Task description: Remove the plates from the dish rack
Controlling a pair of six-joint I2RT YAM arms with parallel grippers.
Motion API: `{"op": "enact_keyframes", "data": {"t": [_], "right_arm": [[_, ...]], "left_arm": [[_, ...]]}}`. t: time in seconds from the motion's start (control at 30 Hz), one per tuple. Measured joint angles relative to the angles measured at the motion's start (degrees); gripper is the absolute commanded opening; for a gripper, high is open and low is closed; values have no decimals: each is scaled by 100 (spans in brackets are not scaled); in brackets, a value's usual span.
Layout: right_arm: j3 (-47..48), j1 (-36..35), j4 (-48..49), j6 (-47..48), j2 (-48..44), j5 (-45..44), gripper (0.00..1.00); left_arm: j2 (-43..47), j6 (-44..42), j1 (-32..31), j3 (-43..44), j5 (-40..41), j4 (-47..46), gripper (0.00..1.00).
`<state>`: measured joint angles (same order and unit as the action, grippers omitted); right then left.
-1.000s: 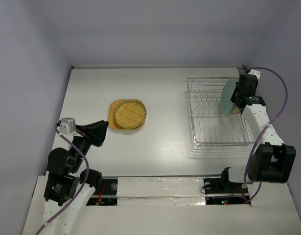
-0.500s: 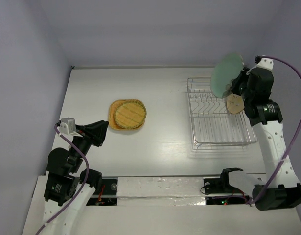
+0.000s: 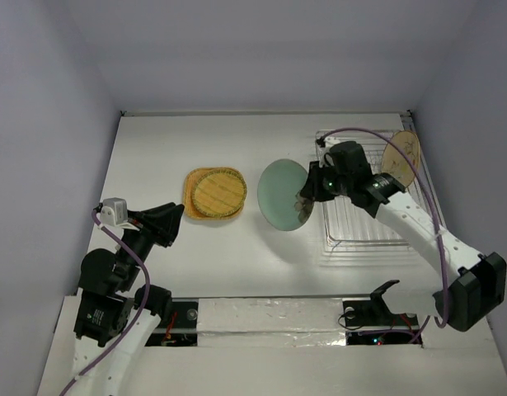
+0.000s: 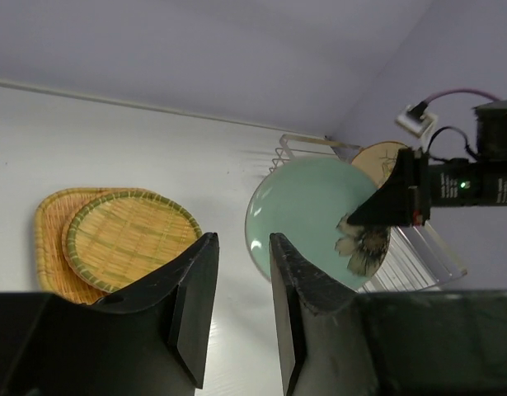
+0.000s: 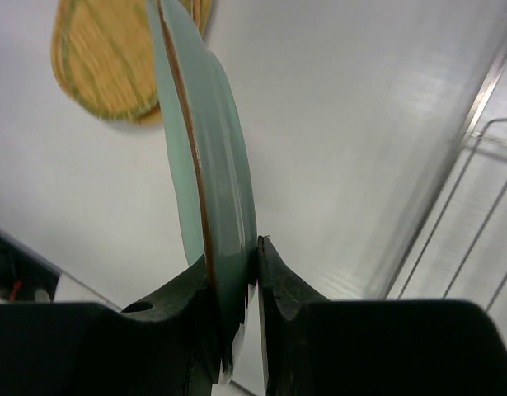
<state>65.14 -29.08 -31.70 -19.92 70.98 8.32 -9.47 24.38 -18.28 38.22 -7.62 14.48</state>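
Over the table, the right claw (image 3: 306, 196) pinches the pale green plate (image 3: 282, 194).
The left claw (image 4: 243, 247) sits slightly open.

Top view overhead from behind; wrist views close, sharing green plate (image 4: 307, 210).

The pale green plate (image 3: 284, 195) beside the dish rack (image 3: 360, 227) is smooth and glossy. The dish rack is bright metal wire. The woven-look plates (image 3: 216, 192) appear ribbed and matt. The surface (image 3: 195, 264) is matt white.
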Motion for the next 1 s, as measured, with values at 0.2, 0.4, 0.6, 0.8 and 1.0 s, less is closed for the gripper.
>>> {"op": "enact_keyframes", "data": {"t": [0.2,0.4,0.6,0.8,1.0], "right_arm": [[-640,-363,48,83,251,461,0],[-1019,-463,439,35,922,752,0],[-1121,-505,1010,-116,1202,822,21],[-1119,-514,1060,-199,1460,107,45],[-1139,-501,977,-199,1860,-518,59]], "left_arm": [[-17,4,0,0,2,0,30],[-76,15,0,0,4,0,32],[-160,15,0,0,13,0,33],[-212,15,2,0,13,0,34],[-225,15,2,0,13,-2,34]]}}
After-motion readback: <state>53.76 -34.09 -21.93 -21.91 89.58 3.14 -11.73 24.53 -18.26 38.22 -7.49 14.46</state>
